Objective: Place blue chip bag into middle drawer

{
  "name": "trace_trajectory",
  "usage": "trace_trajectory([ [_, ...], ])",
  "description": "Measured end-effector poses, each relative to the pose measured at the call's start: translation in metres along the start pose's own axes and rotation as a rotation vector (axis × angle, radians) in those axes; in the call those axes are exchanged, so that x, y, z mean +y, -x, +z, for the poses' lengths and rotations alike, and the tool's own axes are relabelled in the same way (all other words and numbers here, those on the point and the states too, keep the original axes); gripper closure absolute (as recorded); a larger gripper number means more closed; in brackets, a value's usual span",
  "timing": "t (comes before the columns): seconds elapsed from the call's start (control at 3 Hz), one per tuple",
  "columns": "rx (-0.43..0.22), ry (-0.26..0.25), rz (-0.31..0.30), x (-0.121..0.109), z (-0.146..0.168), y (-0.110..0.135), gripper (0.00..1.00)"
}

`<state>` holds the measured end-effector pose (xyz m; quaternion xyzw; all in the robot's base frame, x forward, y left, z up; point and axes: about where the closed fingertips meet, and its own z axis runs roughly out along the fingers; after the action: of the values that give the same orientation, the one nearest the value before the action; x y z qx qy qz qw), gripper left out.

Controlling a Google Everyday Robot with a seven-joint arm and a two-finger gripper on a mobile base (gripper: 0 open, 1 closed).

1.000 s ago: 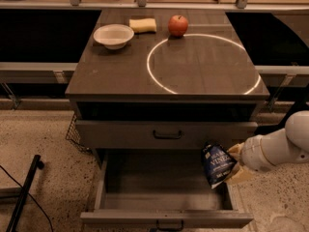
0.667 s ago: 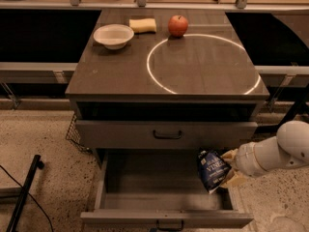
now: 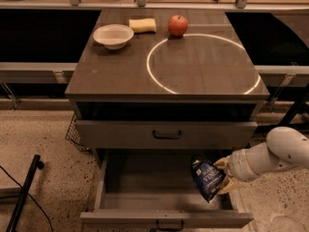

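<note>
Since a second ago the blue bag (image 3: 206, 179) has travelled a little left and down, away from the desk's right edge and further over the open drawer, and the gripper (image 3: 223, 175) has come with it. On the desk top, towards the back left corner, sit a white bowl (image 3: 113, 35), a yellow sponge (image 3: 143, 25) just to its right and an apple (image 3: 177, 25) beyond that; none of them bears on the task. Below the front edge is a shut drawer (image 3: 166, 134), and under it the middle drawer (image 3: 145, 178) is pulled out towards the camera with its grey floor bare. The bag hangs above the right-hand part of that floor, close to the drawer's right wall and apparently not yet resting on anything. Its long axis stands roughly upright, leaning so that the lower end points towards the drawer's front rim. The gripper is at the bag's right side, reaching in from beyond the desk's right edge on the white arm (image 3: 270, 156), its two fingers clenched on the bag's right edge. So the bag lies directly left of the gripper and the floor directly beneath. By my judgement, the coming move is only a short descent and a release, minding the right wall.
</note>
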<state>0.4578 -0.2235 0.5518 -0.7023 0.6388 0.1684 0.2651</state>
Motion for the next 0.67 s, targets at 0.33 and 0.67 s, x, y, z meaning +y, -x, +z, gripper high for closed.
trace_trajectory([
  [0.33, 0.027, 0.005, 0.003, 0.0019, 0.0142, -0.0046, 0.84],
  [0.67, 0.038, -0.043, 0.073, -0.0028, 0.0194, -0.0124, 0.61],
])
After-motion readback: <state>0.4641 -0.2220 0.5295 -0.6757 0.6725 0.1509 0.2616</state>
